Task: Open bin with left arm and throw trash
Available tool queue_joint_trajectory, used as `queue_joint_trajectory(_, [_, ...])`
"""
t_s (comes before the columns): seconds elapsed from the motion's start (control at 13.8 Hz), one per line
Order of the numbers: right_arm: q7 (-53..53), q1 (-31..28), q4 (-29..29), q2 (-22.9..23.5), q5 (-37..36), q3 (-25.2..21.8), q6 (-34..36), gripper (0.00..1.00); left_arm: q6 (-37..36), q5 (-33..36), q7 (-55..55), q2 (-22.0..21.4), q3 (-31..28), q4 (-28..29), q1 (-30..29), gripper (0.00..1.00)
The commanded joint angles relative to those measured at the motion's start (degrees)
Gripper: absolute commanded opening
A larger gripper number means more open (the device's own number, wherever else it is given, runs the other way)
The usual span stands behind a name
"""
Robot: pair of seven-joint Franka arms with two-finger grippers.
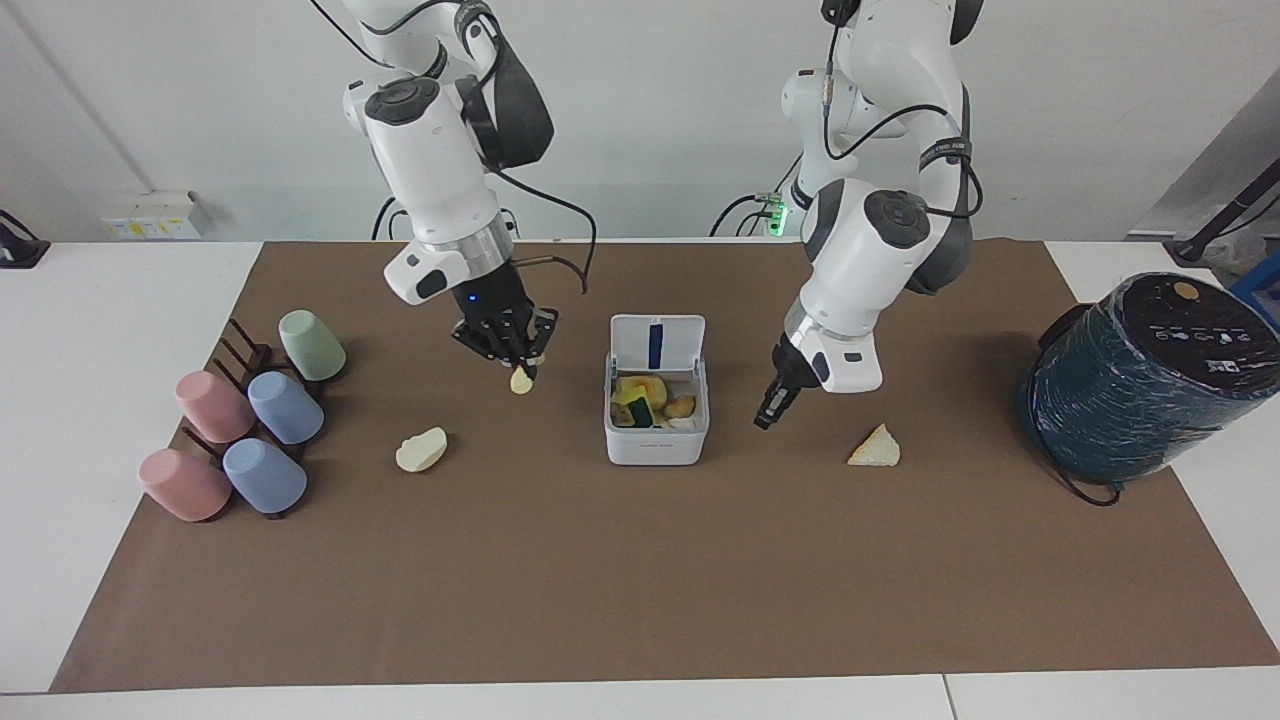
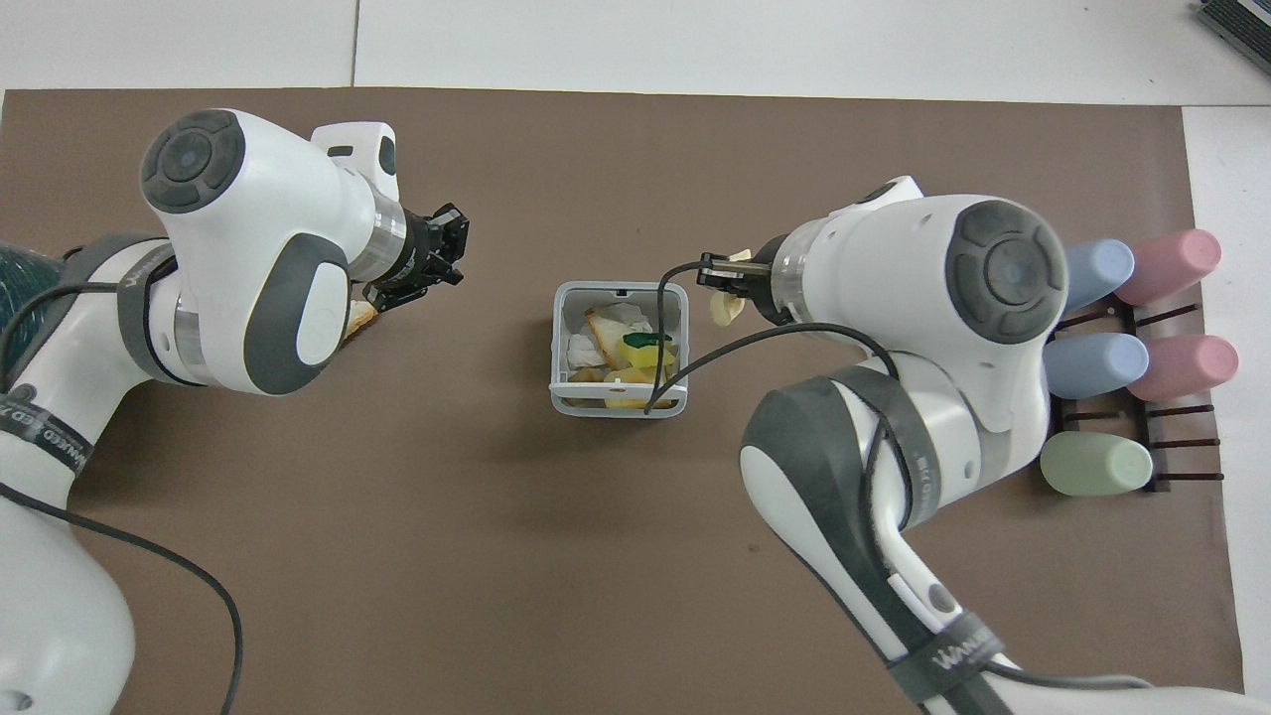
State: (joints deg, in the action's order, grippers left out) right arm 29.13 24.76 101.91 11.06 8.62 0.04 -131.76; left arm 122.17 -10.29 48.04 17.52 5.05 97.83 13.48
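The bit (image 1: 520, 381) is gripped tight in the right gripper (image 1: 517, 368), up over the mat near the bin (image 1: 656, 445). It should be carried right over the open bin before it is let go. The lid (image 1: 655, 343) is up, and yellow and brown scraps are seen inside. The left gripper (image 1: 768, 412) is held over the mat between the bin and the wedge (image 1: 875, 448); it is shut.

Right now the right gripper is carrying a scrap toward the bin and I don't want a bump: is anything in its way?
Nothing visible. The right gripper holds the scrap over bare mat beside the bin, whose lid stands open. The left gripper hangs on the bin's side toward the left arm's end of the table, out of the path.
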Motion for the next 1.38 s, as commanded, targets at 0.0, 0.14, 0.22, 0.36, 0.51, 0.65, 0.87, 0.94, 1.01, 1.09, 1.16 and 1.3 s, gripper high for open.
queue_joint_trajectory(0.0, [1.1, 1.6, -1.5, 3.4, 2.7, 0.0, -3.1, 0.0, -0.4, -0.9, -17.8, -1.8, 0.2, 3.9, -3.0, 0.0])
queue_joint_trajectory(0.14, [1.1, 3.1, -1.5, 5.3, 7.2, 0.0, -4.5, 0.0, 0.0, -0.9, -26.3, -2.5, 0.1, 5.8, -4.5, 0.0])
queue_joint_trajectory(0.22, [1.0, 3.6, -1.5, 5.9, 8.4, 0.0, -4.5, 0.0, 0.0, -0.7, -29.9, -2.8, 0.1, 6.2, -5.0, 0.0])
queue_joint_trajectory(0.36, [0.9, 4.4, -1.3, 7.0, 8.7, 0.0, -4.3, 0.04, 0.0, -0.2, -36.7, -2.8, 0.0, 6.8, -6.4, 0.0])
queue_joint_trajectory(0.51, [0.8, 4.9, -0.3, 7.5, 9.0, 0.0, -3.6, 0.22, 1.0, 1.8, -43.4, -2.8, 0.0, 7.9, -8.3, 0.0])
queue_joint_trajectory(0.65, [0.8, 4.9, 0.3, 7.4, 9.2, 0.3, -3.3, 0.31, 3.4, 3.6, -50.1, -3.3, 0.0, 10.4, -8.8, 0.0])
queue_joint_trajectory(0.87, [0.8, 4.9, 0.3, 7.4, 9.2, 0.3, -3.1, 0.93, 5.7, 4.7, -53.7, -2.9, -0.1, 11.8, -9.5, 0.0])
queue_joint_trajectory(0.94, [0.9, 4.9, 0.0, 7.5, 9.2, 0.3, -3.2, 1.0, 6.5, 5.8, -55.7, -2.7, -0.1, 11.9, -9.5, 0.03])
queue_joint_trajectory(1.01, [1.0, 4.9, -0.1, 7.4, 9.2, 0.2, -3.2, 1.0, 7.1, 6.4, -57.1, -2.3, -0.1, 11.9, -9.6, 0.08])
queue_joint_trajectory(1.09, [1.0, 4.9, -0.2, 7.1, 9.2, 0.2, -3.2, 1.0, 8.2, 6.7, -57.6, -1.9, -0.1, 11.9, -9.7, 0.17])
queue_joint_trajectory(1.16, [1.0, 4.9, -0.2, 7.0, 9.2, 0.2, -3.1, 1.0, 9.7, 6.9, -57.6, -1.1, -0.1, 11.9, -10.1, 0.28])
queue_joint_trajectory(1.3, [1.1, 4.9, -0.2, 6.7, 9.2, 0.2, -3.1, 1.0, 12.0, 8.6, -57.6, 0.4, -0.1, 11.9, -10.3, 0.45])
